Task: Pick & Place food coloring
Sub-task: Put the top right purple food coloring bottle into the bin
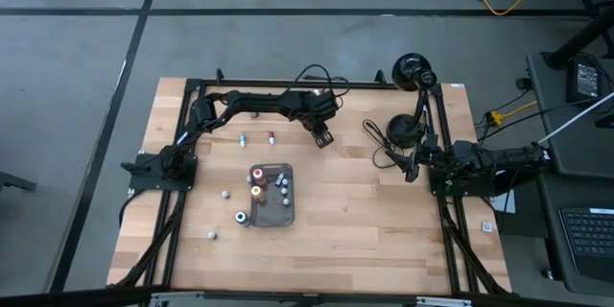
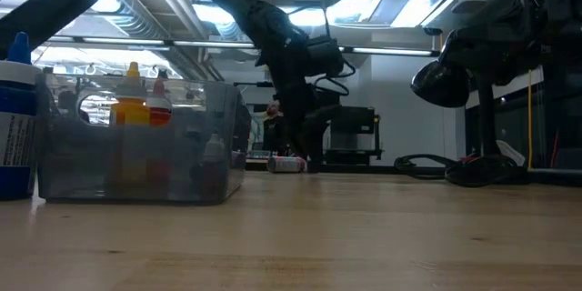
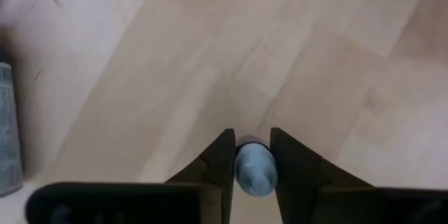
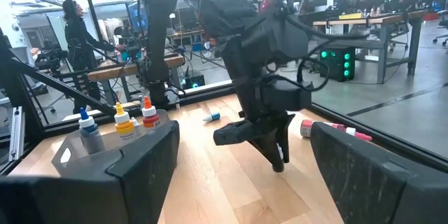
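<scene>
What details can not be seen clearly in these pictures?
- Left wrist view: the bottle between the left gripper fingers shows only its blue top; body hidden.
- Low view: the tray wall blurs the bottles' lower parts.
- High view: loose bottles too small to read labels.

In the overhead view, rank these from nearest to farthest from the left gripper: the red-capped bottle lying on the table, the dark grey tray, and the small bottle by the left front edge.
From the left gripper, shut on a pale blue bottle:
1. Red-capped bottle lying on the table, beside it toward the left arm's base.
2. Dark grey tray, at mid-table.
3. Small bottle by the left front edge, beyond the tray's far corner.
</scene>
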You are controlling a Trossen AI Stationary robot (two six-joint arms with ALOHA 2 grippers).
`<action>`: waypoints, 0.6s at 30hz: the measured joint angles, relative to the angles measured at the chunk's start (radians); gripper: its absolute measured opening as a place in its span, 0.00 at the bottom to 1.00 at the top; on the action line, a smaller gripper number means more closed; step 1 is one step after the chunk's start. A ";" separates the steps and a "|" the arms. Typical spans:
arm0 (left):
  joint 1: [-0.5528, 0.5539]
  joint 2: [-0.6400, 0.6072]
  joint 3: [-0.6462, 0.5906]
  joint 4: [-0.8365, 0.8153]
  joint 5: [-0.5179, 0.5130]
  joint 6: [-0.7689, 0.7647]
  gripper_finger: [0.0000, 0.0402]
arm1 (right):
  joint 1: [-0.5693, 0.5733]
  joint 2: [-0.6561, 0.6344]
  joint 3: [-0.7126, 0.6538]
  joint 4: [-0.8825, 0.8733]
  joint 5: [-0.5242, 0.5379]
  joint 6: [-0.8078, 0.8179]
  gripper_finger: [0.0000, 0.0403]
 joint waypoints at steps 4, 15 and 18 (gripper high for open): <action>-0.004 -0.034 0.001 -0.002 -0.004 0.001 0.17 | 0.000 0.000 0.000 0.000 0.000 0.000 0.80; -0.055 -0.211 0.000 -0.101 -0.016 0.019 0.17 | 0.000 0.000 0.000 0.000 0.000 0.000 0.80; -0.078 -0.281 0.001 -0.172 -0.028 0.022 0.17 | 0.000 0.000 0.000 0.000 0.000 0.000 0.80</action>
